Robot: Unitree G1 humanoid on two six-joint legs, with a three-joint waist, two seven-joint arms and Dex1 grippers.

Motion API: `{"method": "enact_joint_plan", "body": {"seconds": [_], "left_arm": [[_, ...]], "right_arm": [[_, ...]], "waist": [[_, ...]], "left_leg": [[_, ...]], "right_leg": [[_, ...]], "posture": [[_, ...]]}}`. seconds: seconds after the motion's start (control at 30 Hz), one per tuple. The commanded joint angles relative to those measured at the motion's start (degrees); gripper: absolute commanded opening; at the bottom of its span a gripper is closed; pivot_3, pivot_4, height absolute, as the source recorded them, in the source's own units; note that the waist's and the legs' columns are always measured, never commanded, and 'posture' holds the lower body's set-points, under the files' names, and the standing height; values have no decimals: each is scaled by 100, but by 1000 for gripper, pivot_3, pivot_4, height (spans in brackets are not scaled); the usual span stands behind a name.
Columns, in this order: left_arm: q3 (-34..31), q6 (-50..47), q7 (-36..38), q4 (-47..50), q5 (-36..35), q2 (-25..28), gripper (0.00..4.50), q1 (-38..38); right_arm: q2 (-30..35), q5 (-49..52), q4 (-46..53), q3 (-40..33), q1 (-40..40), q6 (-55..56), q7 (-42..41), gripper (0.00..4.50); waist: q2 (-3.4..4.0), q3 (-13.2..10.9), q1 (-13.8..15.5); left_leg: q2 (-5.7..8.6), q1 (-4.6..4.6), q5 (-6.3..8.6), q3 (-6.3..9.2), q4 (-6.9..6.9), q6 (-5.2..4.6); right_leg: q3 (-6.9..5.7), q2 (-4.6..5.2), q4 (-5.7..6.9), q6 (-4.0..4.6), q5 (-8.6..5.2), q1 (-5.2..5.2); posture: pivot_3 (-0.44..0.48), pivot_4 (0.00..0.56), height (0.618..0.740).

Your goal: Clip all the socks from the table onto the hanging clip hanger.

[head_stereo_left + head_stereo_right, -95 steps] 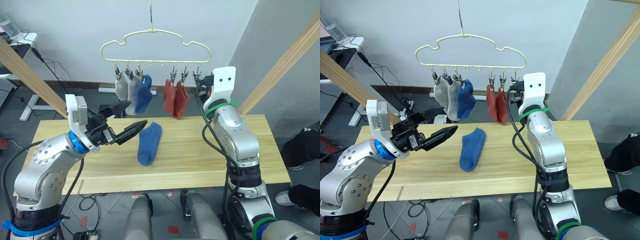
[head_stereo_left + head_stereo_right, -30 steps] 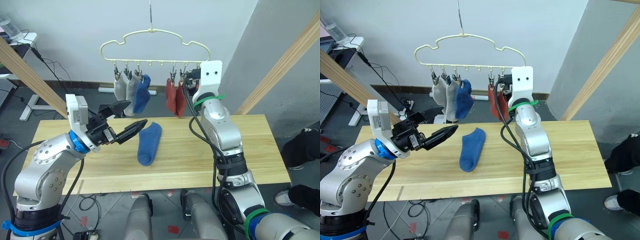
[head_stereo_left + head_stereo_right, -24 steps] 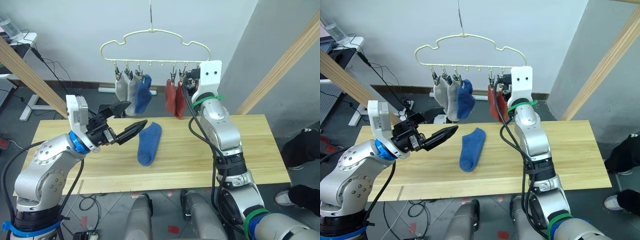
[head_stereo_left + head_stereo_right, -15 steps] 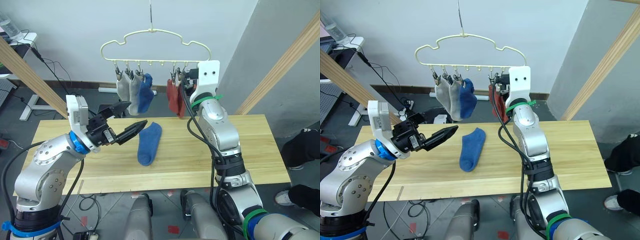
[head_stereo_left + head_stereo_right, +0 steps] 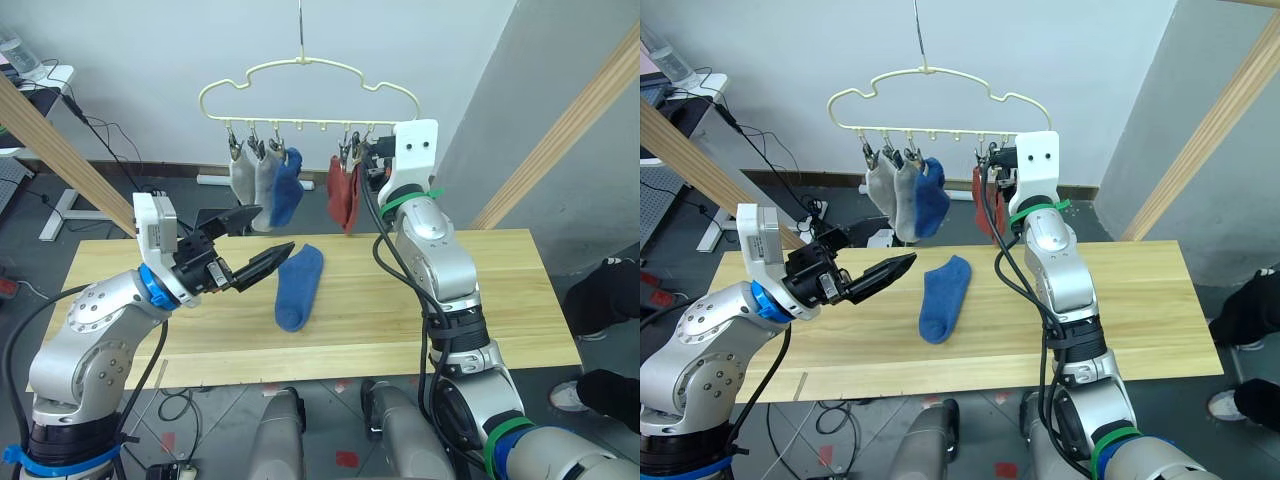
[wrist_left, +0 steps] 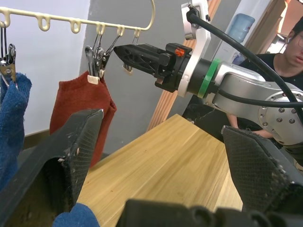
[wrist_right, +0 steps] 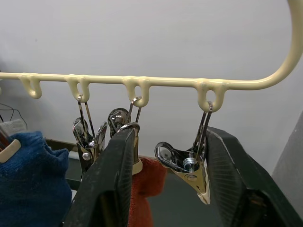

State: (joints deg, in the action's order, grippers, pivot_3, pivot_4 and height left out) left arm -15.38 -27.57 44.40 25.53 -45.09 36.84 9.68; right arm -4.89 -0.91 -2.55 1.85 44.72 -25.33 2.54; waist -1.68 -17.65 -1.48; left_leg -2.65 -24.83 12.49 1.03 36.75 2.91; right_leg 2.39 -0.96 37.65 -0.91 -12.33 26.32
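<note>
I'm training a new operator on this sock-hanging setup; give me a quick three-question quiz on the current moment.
1. How many socks lie on the table?
2. True or false: the left gripper is shut on a sock.
3. Which colour hangs singly on the clip hanger? A red, B blue, C grey.

Key: 1. One, a blue one. 2. False, it is open. 3. B.

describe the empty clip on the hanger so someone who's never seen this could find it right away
Find the pale yellow hanger hanging over the table and follow its bottom rail to the robot's right end. The last metal clip hangs there, between the fingers of the open right hand. Unlike the clips beside it, which grip red socks, it holds nothing.
</note>
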Motion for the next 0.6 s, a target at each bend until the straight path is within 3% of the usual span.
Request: {"method": "enact_joint_plan", "body": {"seconds": [0.03,0.53,0.6], "left_arm": [[-30,30,-13,278,-41,37,4500,-21],[4,-4,1,244,-27,13,4500,27],[8,-8,4,241,-30,12,4500,29]], "right_arm": [[-4,5,132,33,155,139,-16,1726],[65,65,264,-21,70,61,-66,1726],[82,75,282,-27,53,49,-84,1350]], "waist": [[0,0,0],[2,-1,-2],[2,-2,-2]], "left_leg": [[0,0,0,0,0,0],[0,0,0,0,-1,0],[0,0,0,0,-1,0]], "right_leg": [[0,0,0,0,0,0],[0,0,-1,1,-1,0],[0,0,0,1,-1,1]], "posture": [[91,326,740],[80,333,740],[78,333,740]]}}
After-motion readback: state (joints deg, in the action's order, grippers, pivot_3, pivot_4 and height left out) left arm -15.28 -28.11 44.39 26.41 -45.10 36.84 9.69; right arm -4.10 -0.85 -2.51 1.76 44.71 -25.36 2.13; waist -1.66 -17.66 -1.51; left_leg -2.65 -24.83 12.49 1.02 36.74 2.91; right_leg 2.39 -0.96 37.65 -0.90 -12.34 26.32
